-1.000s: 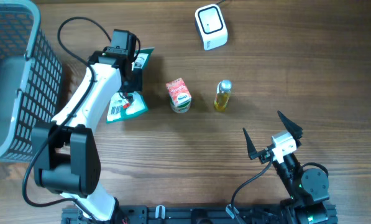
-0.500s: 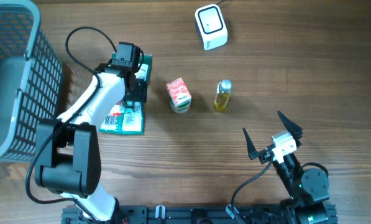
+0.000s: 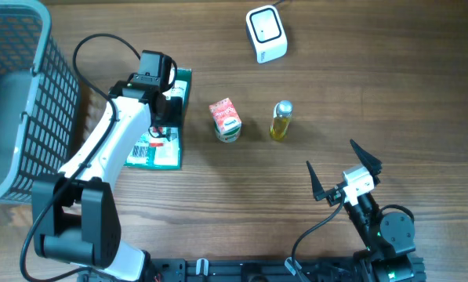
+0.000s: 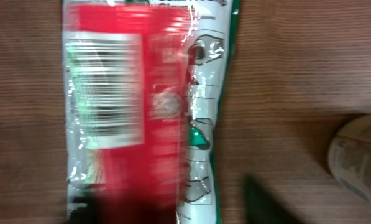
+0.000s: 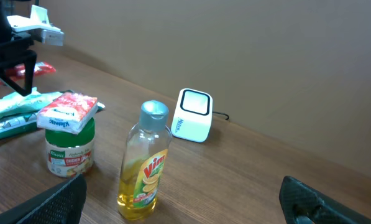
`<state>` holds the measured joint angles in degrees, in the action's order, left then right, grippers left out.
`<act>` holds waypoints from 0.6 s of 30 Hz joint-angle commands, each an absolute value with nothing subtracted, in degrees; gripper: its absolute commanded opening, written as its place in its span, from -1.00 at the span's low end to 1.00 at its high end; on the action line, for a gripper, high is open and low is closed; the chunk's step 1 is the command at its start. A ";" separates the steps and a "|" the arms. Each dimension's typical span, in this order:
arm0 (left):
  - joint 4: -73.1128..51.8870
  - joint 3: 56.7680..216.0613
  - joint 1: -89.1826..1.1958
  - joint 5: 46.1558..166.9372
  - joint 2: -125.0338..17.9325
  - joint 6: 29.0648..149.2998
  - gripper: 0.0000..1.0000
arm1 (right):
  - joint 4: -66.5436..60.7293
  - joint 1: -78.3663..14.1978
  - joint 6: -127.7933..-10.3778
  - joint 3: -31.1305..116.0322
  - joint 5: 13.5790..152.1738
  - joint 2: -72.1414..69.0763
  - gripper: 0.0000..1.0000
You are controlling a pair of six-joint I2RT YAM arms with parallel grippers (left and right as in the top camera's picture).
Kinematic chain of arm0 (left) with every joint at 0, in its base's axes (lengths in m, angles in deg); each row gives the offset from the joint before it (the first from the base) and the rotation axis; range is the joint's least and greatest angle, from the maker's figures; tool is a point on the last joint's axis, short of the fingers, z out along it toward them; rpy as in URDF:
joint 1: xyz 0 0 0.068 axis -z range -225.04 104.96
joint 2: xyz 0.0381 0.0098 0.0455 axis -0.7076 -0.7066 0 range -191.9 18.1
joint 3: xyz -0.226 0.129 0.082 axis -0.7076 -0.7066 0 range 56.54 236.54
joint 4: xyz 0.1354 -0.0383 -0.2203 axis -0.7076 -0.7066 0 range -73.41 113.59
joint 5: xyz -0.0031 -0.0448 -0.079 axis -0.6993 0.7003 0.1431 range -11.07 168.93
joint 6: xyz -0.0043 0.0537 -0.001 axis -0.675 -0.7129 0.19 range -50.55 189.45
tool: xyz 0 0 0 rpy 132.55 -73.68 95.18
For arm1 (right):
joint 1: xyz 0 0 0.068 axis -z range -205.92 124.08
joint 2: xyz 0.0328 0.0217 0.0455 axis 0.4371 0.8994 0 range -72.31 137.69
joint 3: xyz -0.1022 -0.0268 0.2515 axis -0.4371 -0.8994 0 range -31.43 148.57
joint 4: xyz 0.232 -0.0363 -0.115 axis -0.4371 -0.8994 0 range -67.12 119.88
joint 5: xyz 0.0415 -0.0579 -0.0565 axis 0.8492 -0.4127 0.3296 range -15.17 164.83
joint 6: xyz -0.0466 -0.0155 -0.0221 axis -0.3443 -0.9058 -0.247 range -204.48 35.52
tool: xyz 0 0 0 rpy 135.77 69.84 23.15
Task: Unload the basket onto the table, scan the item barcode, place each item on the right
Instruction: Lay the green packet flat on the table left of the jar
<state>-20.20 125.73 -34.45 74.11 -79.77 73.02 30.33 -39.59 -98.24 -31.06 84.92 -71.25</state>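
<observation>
Over packet, L gripper jaws apart; R gripper wide open.

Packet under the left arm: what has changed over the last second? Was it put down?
Yes. The left gripper had the packet pinched and held askew. It laid the packet flat on the table, barcode up, and let go, and its jaws are now apart above it. The jar, yellow bottle, scanner, basket and the open right gripper have not moved.
</observation>
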 commanded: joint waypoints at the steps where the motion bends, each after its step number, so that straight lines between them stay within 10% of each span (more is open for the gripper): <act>1: -20.59 125.42 -34.45 76.19 -79.53 72.89 1.00 | 30.63 -39.35 -97.98 -31.13 85.23 -71.49 1.00; 2: -20.87 125.42 -34.43 76.36 -79.53 72.87 1.00 | 30.65 -39.35 -98.00 -31.13 85.23 -71.49 1.00; 3: -21.01 125.42 -34.43 76.49 -79.53 72.84 -0.92 | 30.63 -39.35 -97.98 -31.13 85.23 -71.49 0.99; 4: -21.18 125.42 -34.45 76.52 -79.53 72.84 -0.92 | 30.63 -39.35 -97.98 -31.13 85.20 -71.49 0.99; 5: -20.79 125.42 -34.43 76.56 -79.53 72.89 1.00 | 30.63 -39.35 -97.98 -31.13 85.23 -71.49 1.00; 10: -19.41 125.42 -34.45 76.32 -79.53 72.89 1.00 | 30.63 -39.35 -97.98 -31.13 85.23 -71.49 1.00; 12: -19.67 125.42 -34.45 76.32 -79.53 73.46 0.35 | 30.65 -39.35 -97.98 -31.13 85.23 -71.49 0.99; 18: -27.98 125.42 -34.54 75.42 -79.53 84.93 0.29 | 30.63 -39.35 -97.98 -31.13 85.23 -71.49 1.00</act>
<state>-26.49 125.68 -34.43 75.82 -79.77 80.84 30.33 -39.59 -98.24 -31.06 84.92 -71.25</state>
